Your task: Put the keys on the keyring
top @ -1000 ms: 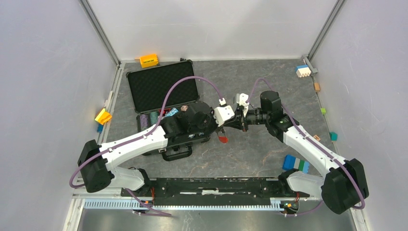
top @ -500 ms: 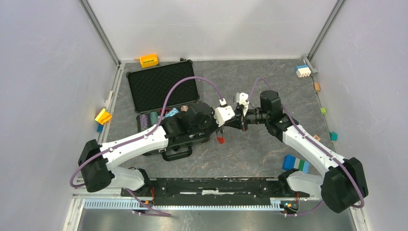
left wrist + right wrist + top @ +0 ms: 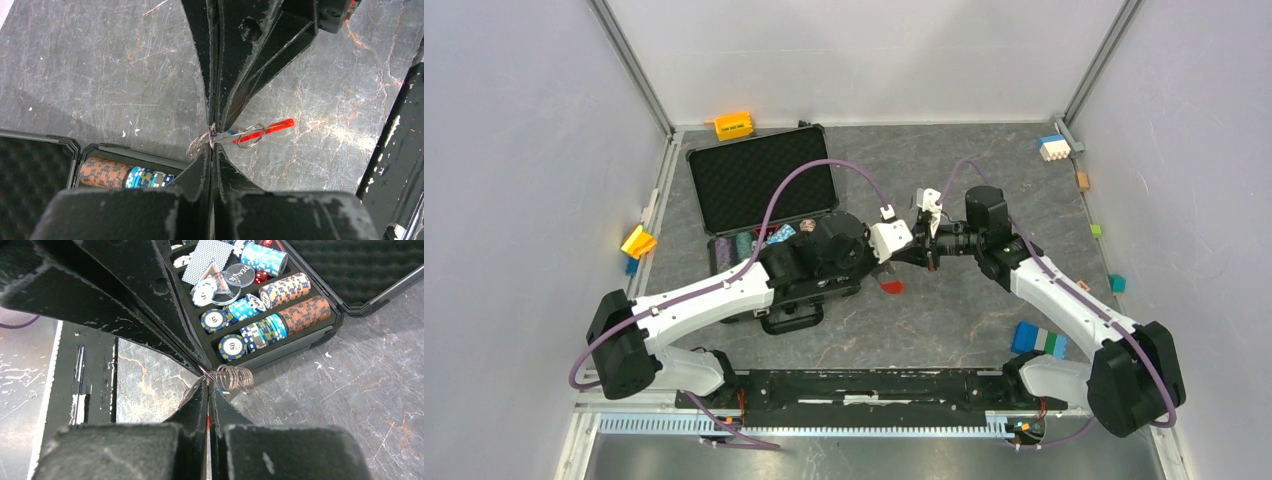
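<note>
Where the arms meet above the surface beside the poker chip case (image 3: 300,345), the left jaws pinch the keyring (image 3: 249,135), its red strip (image 3: 272,125) jutting out; the right jaws, pressed together, touch its rings.

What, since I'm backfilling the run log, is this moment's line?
left gripper: shut on keyring; right gripper: shut on keyring; case: open

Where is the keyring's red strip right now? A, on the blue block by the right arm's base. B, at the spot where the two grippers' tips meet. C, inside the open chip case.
B: the red strip trails from the keyring, which is pinched where the left gripper and right gripper meet, over bare table.
</note>
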